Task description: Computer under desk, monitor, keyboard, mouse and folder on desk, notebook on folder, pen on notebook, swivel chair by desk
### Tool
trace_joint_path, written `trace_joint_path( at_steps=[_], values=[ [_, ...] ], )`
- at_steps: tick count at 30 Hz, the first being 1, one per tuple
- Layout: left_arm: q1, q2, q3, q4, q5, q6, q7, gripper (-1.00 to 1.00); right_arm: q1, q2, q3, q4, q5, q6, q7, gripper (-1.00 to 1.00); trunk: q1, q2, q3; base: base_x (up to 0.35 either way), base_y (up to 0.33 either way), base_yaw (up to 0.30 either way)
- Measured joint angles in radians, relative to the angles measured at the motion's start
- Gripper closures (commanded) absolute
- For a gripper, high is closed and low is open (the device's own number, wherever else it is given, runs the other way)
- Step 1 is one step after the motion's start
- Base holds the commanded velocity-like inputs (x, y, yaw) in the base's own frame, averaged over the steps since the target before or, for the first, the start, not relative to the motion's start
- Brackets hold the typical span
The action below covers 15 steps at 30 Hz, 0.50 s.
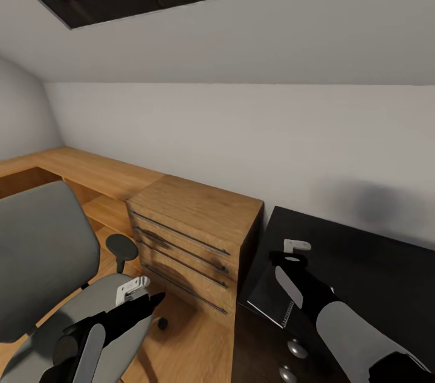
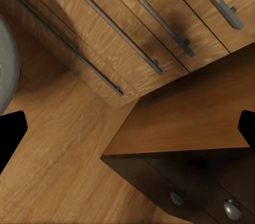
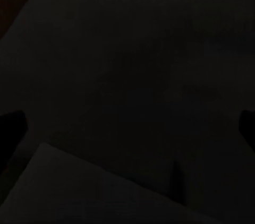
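Hovering over the desk [image 1: 374, 268], the right gripper [image 1: 289, 257] has its fingers spread, empty, above the notebook [image 1: 272, 298] (lying flat at the desk's near corner). The left gripper [image 1: 151, 300], also spread and empty, hangs over the chair [image 1: 48, 250], beside the chest [image 1: 193, 232].

**Nothing to read here**

No writing, label, brand, number or sign can be read on anything in the three views. The light-wood chest of drawers [image 1: 193, 238] shows bare fronts with plain bar handles, the desk [image 1: 374, 268] offers an unmarked glossy black top, and the notebook [image 1: 275, 298] lying on it shows a dark, blank cover.
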Motion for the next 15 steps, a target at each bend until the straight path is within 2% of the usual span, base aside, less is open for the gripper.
trace_joint_path(
  at_steps=[15],
  values=[
    [0.000,0.004,0.003,0.005,-0.001,-0.002,-0.001,-1.00,0.000,0.006,0.006,0.001,0.002,0.004,0.000,-1.00,0.000,0.000,0.000,-0.025,0.008,0.000]
  ],
)
